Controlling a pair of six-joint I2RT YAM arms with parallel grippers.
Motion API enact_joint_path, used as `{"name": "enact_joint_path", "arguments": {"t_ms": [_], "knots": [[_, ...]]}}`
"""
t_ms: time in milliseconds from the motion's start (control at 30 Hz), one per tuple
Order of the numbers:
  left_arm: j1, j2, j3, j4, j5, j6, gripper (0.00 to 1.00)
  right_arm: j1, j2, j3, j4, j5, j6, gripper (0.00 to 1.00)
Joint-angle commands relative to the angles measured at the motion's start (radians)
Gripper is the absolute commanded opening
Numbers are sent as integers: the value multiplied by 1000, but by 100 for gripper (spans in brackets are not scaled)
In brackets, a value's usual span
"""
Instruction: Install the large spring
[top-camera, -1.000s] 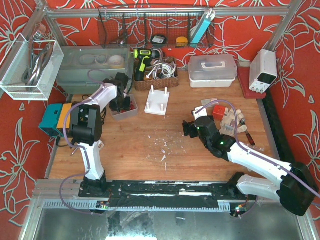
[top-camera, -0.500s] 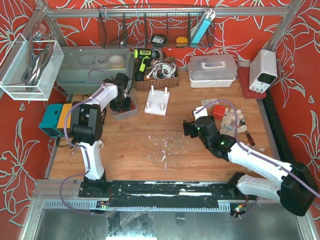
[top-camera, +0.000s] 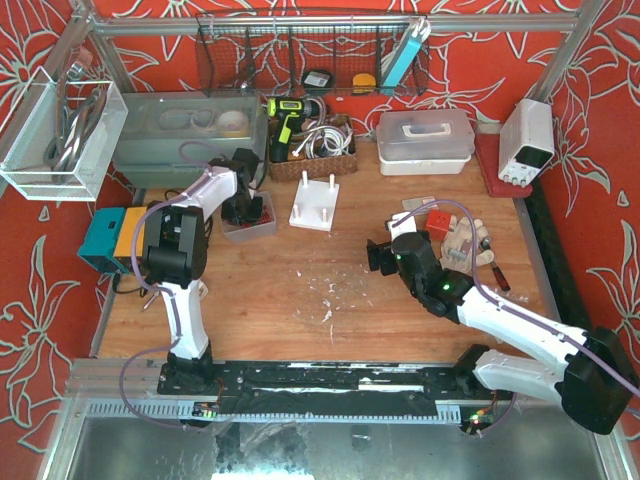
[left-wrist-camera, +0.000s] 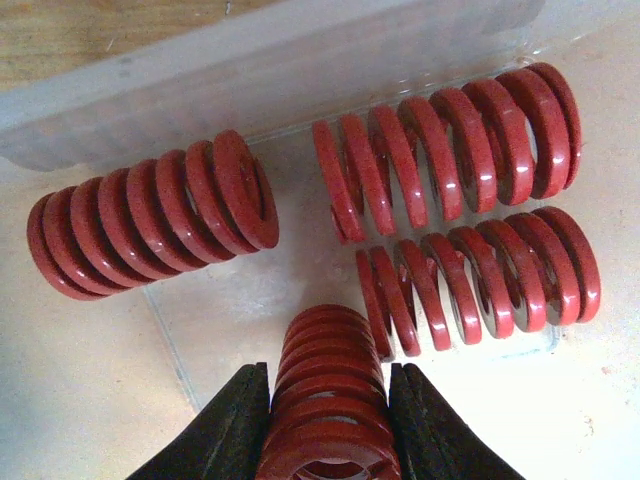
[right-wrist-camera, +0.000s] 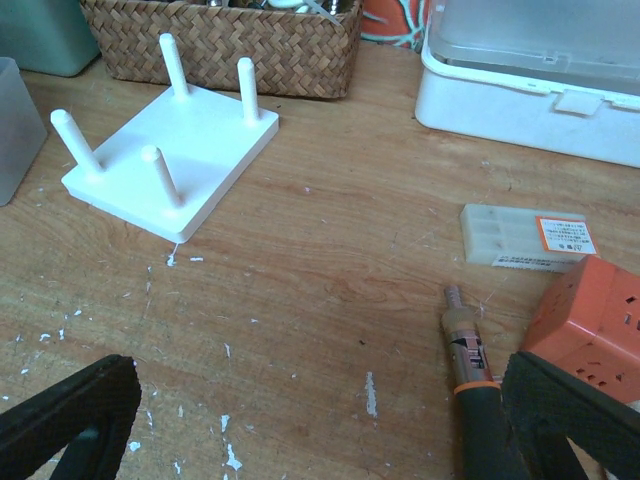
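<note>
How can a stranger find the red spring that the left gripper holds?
On the wooden table, look at the clear tray at the far left, beside the white peg board. Four red springs show there. Only this spring sits between the left gripper's black fingers; the other three lie free.

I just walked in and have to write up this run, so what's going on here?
The left gripper is shut on one red spring inside a clear tray, where three more springs lie. The held spring is not yet out of the tray. The right gripper hangs open over the wooden table, facing the white peg board, whose four pegs are all bare.
</note>
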Motion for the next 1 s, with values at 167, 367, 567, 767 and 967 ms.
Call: {"name": "enact_joint_path", "arguments": {"t_ms": [167,367,567,767,967], "knots": [[-2,-87,70,-103,-51,0,14,6,-13,-12,-8,26,-9,99],[-11,-170,106,-104,-70,1,12,7,-11,-11,-11,26,-9,99],[-46,-208,186,-130,-68,5,11,7,-9,-11,-8,30,-9,99],[-148,-183,265,-144,-34,4,11,7,-9,-11,-10,38,-11,99],[-223,-109,316,-141,43,-2,11,8,-6,-11,-10,40,-12,99]]}}
